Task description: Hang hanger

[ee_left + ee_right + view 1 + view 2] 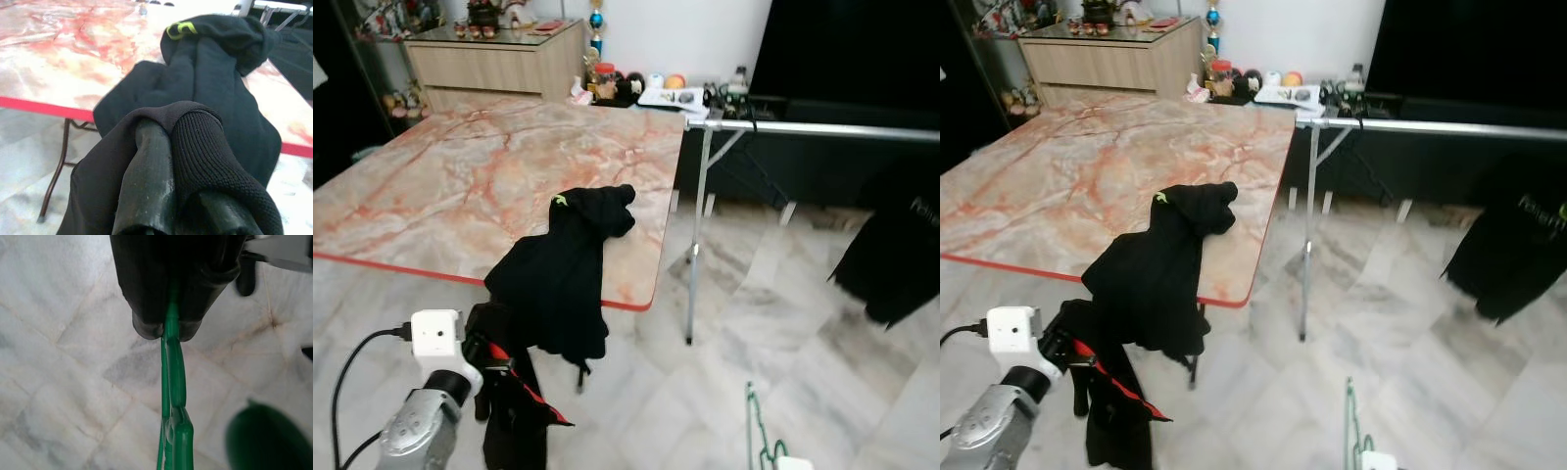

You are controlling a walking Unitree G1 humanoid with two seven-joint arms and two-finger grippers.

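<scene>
Left gripper [168,147] clamps black fabric garment [563,274] draped over marble-patterned table [460,186]; right gripper [168,328] pinches thin green plastic hanger [173,396].

— Where's the garment [564,274]?

— Draped over the counter's [460,186] near corner, hanging off the edge, its lower end pinched in the left pincer [168,171] just below.

— And to the right?

— The rail [822,129], beside the counter, clothing [899,257] hanging at its far right. Hanger [172,396] low right, clamped in the right pincer [168,330], above the floor [773,333].

— Behind?

— A cabinet [494,64] beyond the counter.
</scene>
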